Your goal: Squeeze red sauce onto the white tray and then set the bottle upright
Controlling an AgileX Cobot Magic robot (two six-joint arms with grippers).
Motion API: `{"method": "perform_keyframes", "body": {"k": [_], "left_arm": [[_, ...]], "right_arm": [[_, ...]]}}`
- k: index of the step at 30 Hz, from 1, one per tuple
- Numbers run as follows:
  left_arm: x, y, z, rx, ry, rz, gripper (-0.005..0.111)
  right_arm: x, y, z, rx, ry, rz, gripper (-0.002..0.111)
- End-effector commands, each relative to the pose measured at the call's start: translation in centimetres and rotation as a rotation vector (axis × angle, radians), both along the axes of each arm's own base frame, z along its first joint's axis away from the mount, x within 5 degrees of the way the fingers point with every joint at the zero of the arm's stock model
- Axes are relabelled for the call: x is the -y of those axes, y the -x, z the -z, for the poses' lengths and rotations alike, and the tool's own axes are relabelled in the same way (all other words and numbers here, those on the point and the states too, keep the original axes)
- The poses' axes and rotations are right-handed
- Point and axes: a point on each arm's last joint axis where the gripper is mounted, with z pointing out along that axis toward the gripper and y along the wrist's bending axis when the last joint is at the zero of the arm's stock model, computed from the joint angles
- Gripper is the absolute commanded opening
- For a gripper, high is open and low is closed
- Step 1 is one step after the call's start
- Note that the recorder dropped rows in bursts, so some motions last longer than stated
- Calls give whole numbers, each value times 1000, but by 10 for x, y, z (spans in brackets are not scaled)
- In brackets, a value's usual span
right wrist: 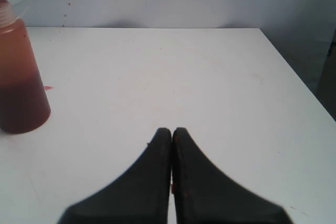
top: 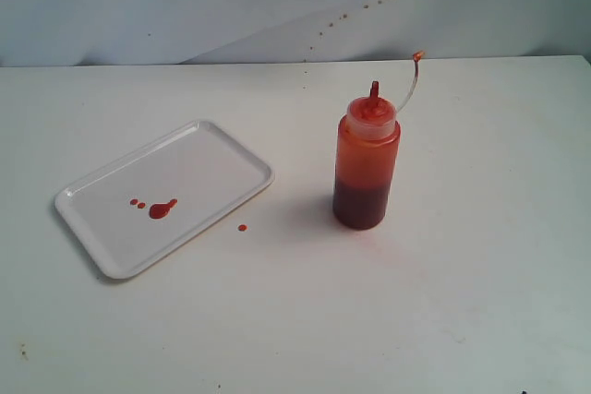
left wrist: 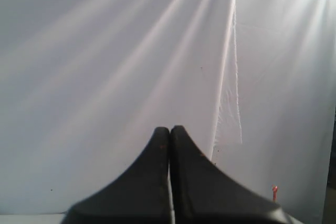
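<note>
My left gripper point(left wrist: 169, 129) is squeezed together all the way, with nothing in it. It points at the white cloth point(left wrist: 105, 51). My right gripper point(right wrist: 172, 130) is squeezed together too and holds nothing. It hangs over the white table point(right wrist: 210, 77).

The bottle point(top: 367, 168) stands upright on the table, off to one side of the right gripper and not touching it. The white tray point(top: 208, 163) lies near the bottle, with a gap between them. The red sauce point(top: 162, 208) sits on the tray as a blob with two small dots beside it. A stray drop point(top: 242, 227) is on the table, just beside the tray's edge.
</note>
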Motion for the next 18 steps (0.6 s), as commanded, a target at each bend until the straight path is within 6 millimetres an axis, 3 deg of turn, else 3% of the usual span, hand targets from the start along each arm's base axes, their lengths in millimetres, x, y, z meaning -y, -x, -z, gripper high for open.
{"method": "perform_keyframes", "body": {"k": [1,9,14,18], "left_arm": [[1,-5,16,-32,-24,-8,0],[0,-10,29,-58,-80,-50,0],[2,-10,36,-85,-269,-70,0],[3,-11,39,-104,-310,-65,0]], "right_arm": [[0,0,1,4,3,3,0],[0,0,1,4,3,3,0],[0,0,1,4,3,3,0],[0,0,1,4,3,3,0]]}}
